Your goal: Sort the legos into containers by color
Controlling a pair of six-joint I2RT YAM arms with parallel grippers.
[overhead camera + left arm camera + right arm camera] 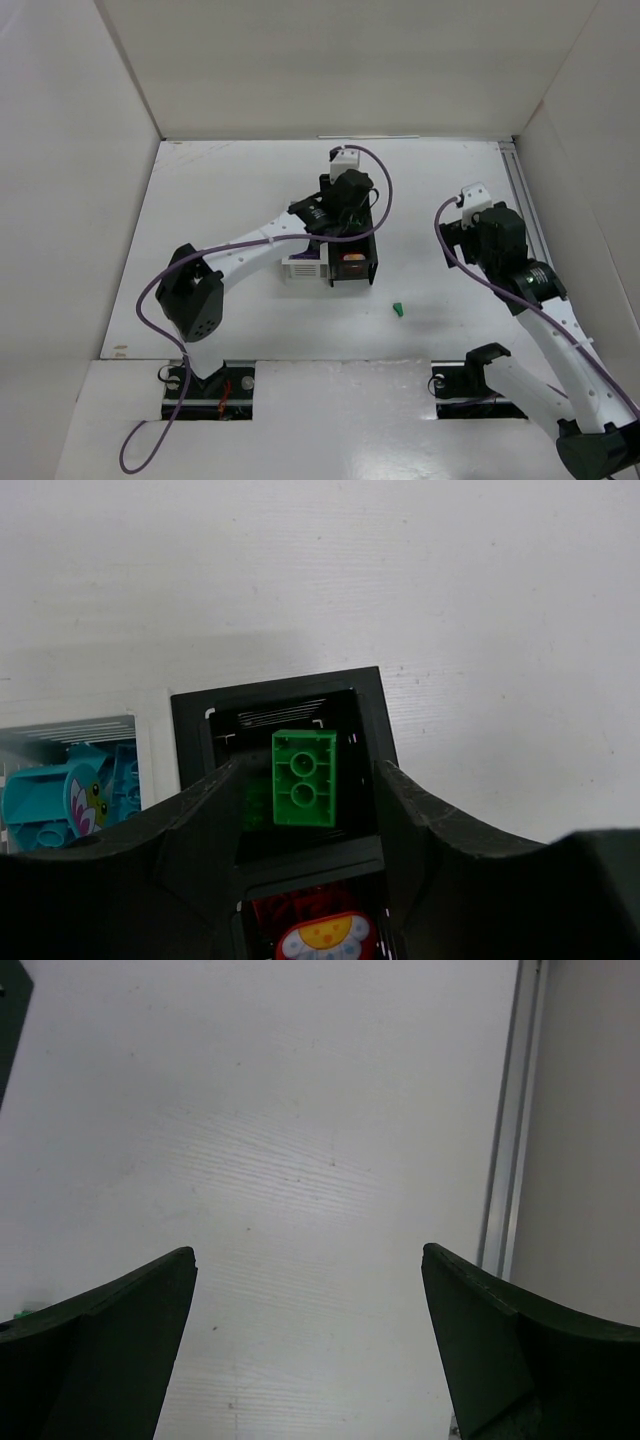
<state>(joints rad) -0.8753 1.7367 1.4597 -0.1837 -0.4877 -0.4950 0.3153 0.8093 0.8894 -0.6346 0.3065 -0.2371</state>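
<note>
Overhead, my left arm point(250, 255) hides most of the square plastic bins point(300, 268); left gripper point(310, 770) released over a green upturned brick point(305, 778) inside the black bin point(270, 688); right gripper point(308, 1252) agape

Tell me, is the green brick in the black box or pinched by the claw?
Apparently inside: the green brick shows within the black bin, clear of both fingers of the left gripper. Landed or falling: cannot tell.

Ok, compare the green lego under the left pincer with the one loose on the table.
The green brick under the left pincer is in a black bin; the loose piece lies out on the table. The brick shows two hollow tubes; the loose piece is too small to read. Both are green.
</note>
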